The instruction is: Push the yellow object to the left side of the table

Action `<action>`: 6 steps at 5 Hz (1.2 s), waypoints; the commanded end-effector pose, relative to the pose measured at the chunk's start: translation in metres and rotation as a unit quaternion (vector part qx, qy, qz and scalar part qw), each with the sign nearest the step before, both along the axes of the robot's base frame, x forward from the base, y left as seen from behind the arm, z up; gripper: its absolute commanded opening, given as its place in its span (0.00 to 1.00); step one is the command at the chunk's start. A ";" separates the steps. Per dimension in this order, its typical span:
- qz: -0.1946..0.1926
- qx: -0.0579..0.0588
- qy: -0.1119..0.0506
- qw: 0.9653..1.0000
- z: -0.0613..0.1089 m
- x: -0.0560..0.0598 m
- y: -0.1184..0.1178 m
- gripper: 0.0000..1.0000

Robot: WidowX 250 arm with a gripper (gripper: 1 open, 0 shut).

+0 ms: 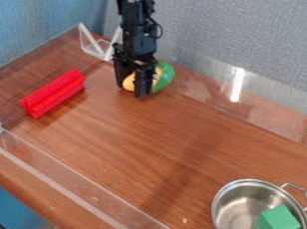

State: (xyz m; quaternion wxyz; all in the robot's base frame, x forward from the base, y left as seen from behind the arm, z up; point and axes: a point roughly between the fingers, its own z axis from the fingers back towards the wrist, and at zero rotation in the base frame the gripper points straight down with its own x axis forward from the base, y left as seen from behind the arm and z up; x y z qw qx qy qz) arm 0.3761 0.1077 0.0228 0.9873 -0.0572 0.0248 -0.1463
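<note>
- The gripper (135, 78) points straight down at the far side of the table (181, 149), toward twelve o'clock from the table's middle.
- Its dark fingers (144, 83) reach down to the tabletop, right at the toy corn (158, 77). They cover part of it, so I cannot tell whether they are released or clenched on it.
- The toy corn lies near the back clear wall (239, 78). Its yellow body shows at nine o'clock of the fingers, its green end at three o'clock.
- A red block (54, 93) lies flat at about eight o'clock from the corn, well apart, near the left wall.
- A steel pot (259, 217) sits in the near right corner, at about five o'clock from the corn and far from it.
- A green cube (280, 226) rests inside the pot.
- The wood between the corn and the pot shows a dark shadow.
</note>
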 end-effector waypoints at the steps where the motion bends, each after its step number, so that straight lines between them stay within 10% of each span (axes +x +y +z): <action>1: -0.004 0.015 -0.057 0.998 0.045 0.007 0.003 0.00; 6: -0.016 0.007 -0.064 0.998 0.050 0.002 0.004 0.00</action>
